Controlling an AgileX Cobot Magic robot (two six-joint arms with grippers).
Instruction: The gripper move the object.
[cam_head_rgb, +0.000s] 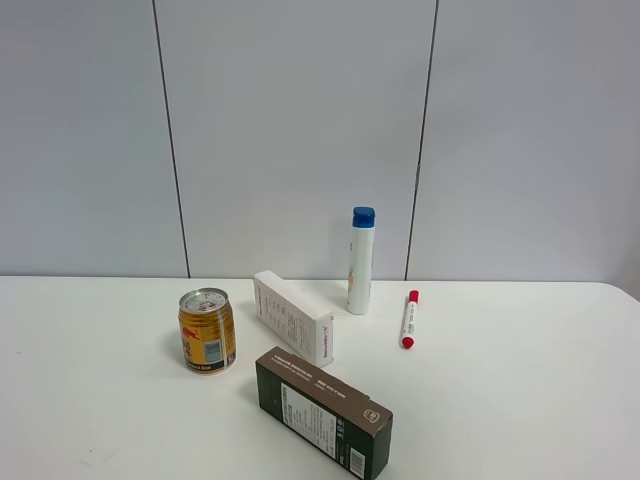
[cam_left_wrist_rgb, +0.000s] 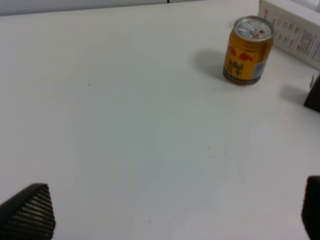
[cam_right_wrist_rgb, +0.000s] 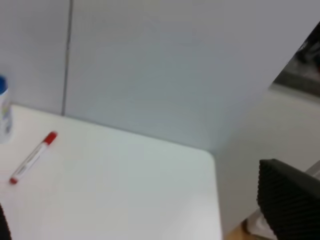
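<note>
The gold-yellow can (cam_head_rgb: 207, 330) with a silver pull-tab top stands upright on the white table, left of centre. In the left wrist view the can (cam_left_wrist_rgb: 247, 50) is well ahead of my left gripper (cam_left_wrist_rgb: 170, 215), which is open and empty; only its black fingertips (cam_left_wrist_rgb: 30, 212) show at the frame corners. My right gripper (cam_right_wrist_rgb: 145, 215) is also open and empty, with both black fingers (cam_right_wrist_rgb: 290, 200) in view, over the table's right end. Neither arm shows in the exterior high view.
A white box (cam_head_rgb: 292, 317) lies just right of the can, and a dark brown box (cam_head_rgb: 322, 412) lies in front of it. A tall white bottle with a blue cap (cam_head_rgb: 361, 262) stands behind them. A red marker (cam_head_rgb: 409, 319) lies to the right. The table's right edge (cam_right_wrist_rgb: 215, 200) is near the right gripper.
</note>
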